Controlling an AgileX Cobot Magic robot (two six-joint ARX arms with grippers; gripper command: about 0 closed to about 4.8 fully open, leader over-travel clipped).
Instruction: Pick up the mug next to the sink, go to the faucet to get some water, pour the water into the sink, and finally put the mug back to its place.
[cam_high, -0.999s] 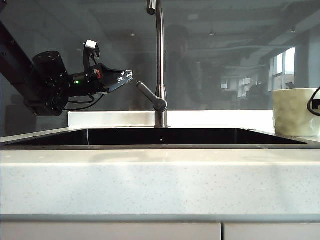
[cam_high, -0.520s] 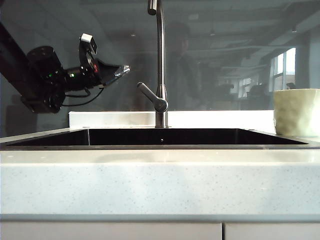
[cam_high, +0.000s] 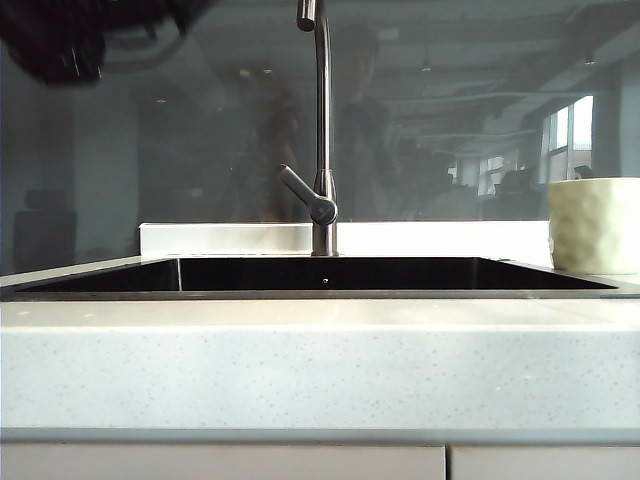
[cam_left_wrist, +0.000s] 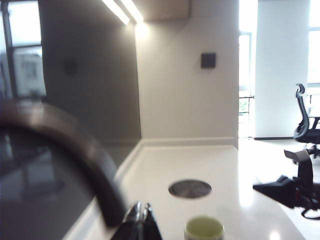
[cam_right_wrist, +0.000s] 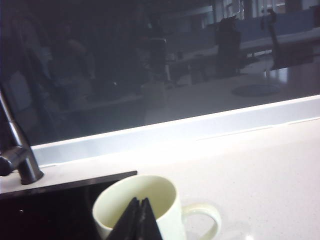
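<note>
The left gripper (cam_left_wrist: 139, 222) is hanging high beside the faucet (cam_high: 320, 130), jaws pressed together, holding nothing. The right gripper (cam_right_wrist: 137, 220) is hovering fully closed and empty in front of the mug (cam_right_wrist: 145, 207), which is standing on the counter (cam_right_wrist: 260, 170) beside the sink (cam_high: 320, 272).

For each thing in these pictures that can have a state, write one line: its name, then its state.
mug: upright on the countertop beside the sink, free, no water visible inside.
faucet: no water running.
sink: nothing seen inside.
left pincer: shut, holding nothing.
right pincer: shut, holding nothing, in front of the mug.
</note>
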